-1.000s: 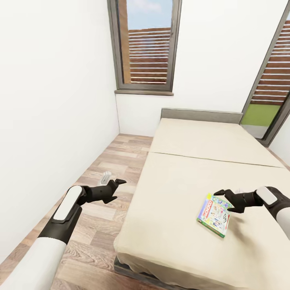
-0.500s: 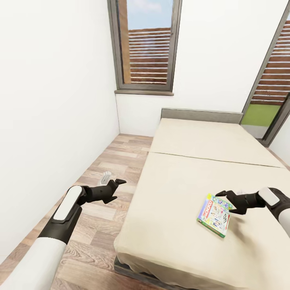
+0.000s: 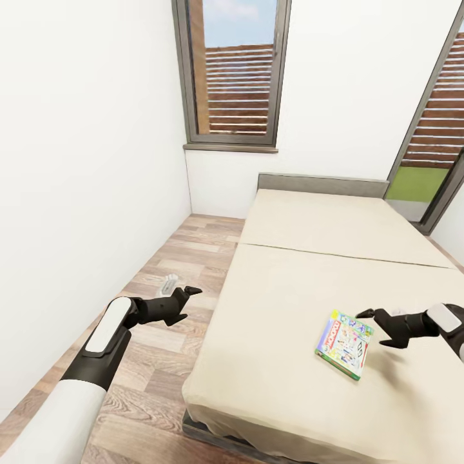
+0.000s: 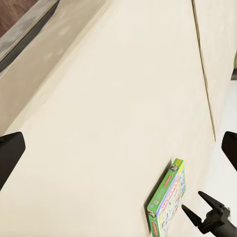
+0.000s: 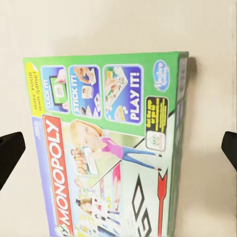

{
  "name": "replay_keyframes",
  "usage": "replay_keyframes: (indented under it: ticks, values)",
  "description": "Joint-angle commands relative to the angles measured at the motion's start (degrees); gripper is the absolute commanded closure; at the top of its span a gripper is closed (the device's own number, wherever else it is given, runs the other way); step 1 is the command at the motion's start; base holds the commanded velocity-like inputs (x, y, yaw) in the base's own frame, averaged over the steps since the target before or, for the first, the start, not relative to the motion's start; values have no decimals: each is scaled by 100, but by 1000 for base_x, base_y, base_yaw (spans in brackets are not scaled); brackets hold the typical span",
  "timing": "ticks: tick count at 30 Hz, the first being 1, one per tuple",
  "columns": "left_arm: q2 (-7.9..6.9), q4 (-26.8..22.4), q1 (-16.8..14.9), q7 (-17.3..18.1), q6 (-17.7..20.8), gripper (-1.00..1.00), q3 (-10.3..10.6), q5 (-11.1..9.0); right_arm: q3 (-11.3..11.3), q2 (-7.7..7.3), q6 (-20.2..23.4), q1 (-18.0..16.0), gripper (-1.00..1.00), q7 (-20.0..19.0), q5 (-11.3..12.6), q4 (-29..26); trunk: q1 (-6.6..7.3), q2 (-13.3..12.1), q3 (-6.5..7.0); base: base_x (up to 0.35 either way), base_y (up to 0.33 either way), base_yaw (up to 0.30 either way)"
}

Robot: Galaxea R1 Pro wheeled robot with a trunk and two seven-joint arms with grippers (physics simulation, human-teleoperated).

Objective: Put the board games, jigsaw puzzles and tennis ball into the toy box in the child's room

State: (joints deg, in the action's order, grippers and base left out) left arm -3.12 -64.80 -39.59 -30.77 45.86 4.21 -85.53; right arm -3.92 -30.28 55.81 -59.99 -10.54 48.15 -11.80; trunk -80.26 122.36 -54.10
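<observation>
Bed (image 3: 303, 309) | board game (image 3: 343, 344) flat | right hand (image 3: 381, 328) just beside, spread

Both arms share one build: white outer shell on the forearm, then a black wrist section carrying a rounded white inset panel. The left gripper (image 3: 187, 301) and right gripper (image 3: 380, 328) are matte black with pointed, angular fingers. No cables, screws or printed markings can be made out.
</observation>
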Motion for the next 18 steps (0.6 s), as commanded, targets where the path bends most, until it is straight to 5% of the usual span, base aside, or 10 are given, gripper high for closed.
replay_keyframes:
  ticks: [1, 18]
  values:
    - [-4, -6, -4, -58, -7, -100, 10, -60, -39, -17, 9, -4, -100, -55, -26, 6, 1, 2, -5, 0, 0, 0]
    - [-4, -6, -2, -56, -7, -100, 10, -60, -47, -22, 9, -4, -100, -54, -25, 27, 1, 2, -5, 0, 0, 0]
